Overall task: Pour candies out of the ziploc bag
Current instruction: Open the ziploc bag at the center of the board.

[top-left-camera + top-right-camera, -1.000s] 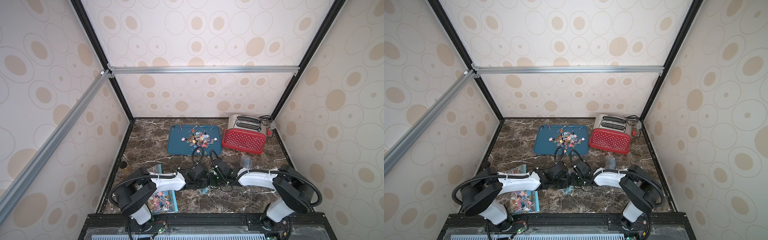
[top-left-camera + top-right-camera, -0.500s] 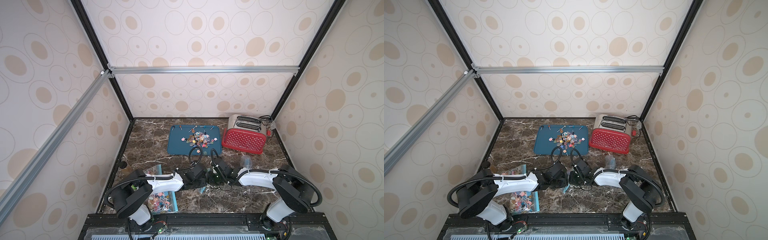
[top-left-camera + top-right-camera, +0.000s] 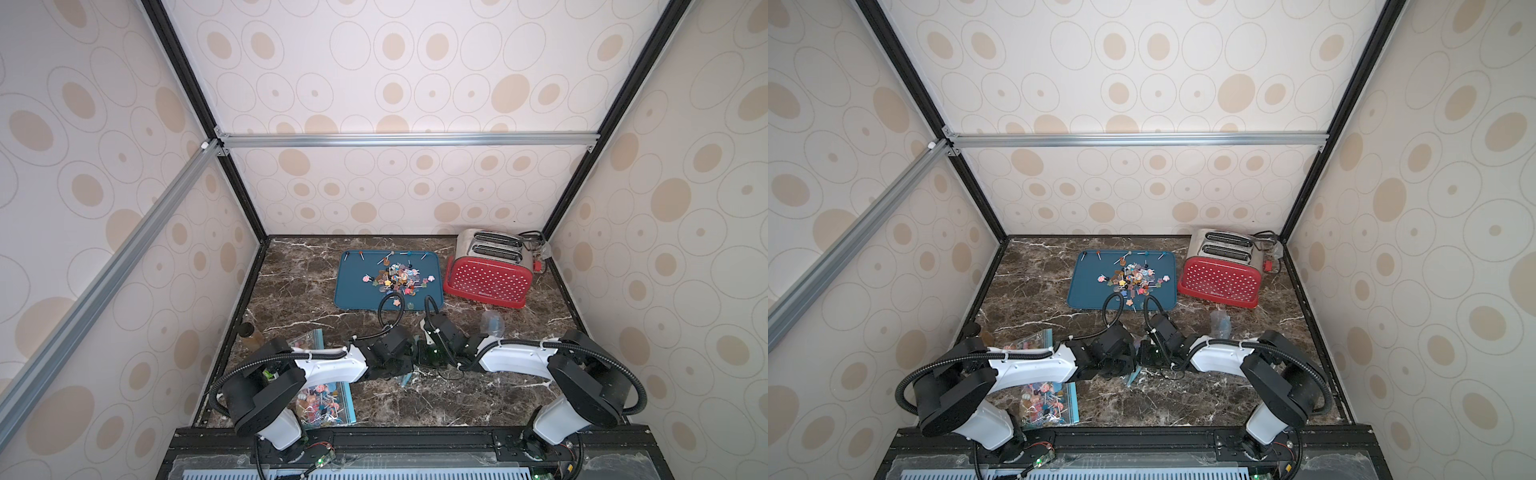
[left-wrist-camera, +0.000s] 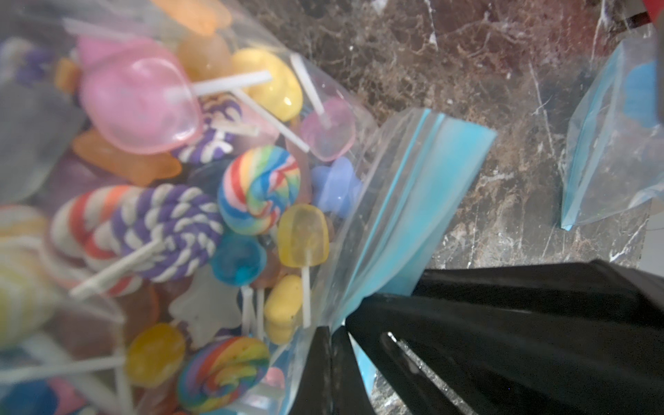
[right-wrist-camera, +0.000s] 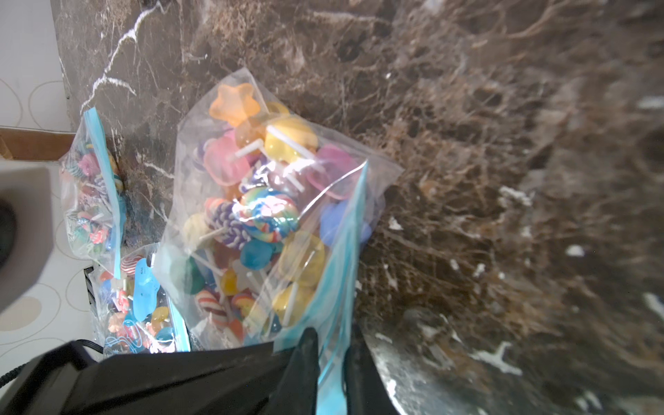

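A clear ziploc bag [image 5: 258, 215] with a blue zip strip [image 4: 413, 201] lies on the marble table near the front middle, full of candies [image 4: 258, 187]: small lollipops on white sticks. My left gripper [image 4: 332, 328] is shut on the bag's zip edge. My right gripper [image 5: 332, 337] faces it from the other side. Its jaws stand a narrow gap apart, with the blue strip running between them. In both top views the two grippers [image 3: 409, 361] [image 3: 1142, 357] meet over the bag. Only a blue corner of the bag [image 3: 406, 378] shows there.
A blue tray [image 3: 357, 286] at the back middle holds a pile of loose candies [image 3: 397, 276]. A red toaster [image 3: 486, 278] stands to its right. Other filled bags [image 3: 324, 403] [image 5: 93, 187] lie at the front left, and a small, nearly empty bag [image 3: 492, 322] lies right of centre.
The left arm's elbow has swung a little to the left. The right jaws have come slightly apart. Both grippers stay at the bag.
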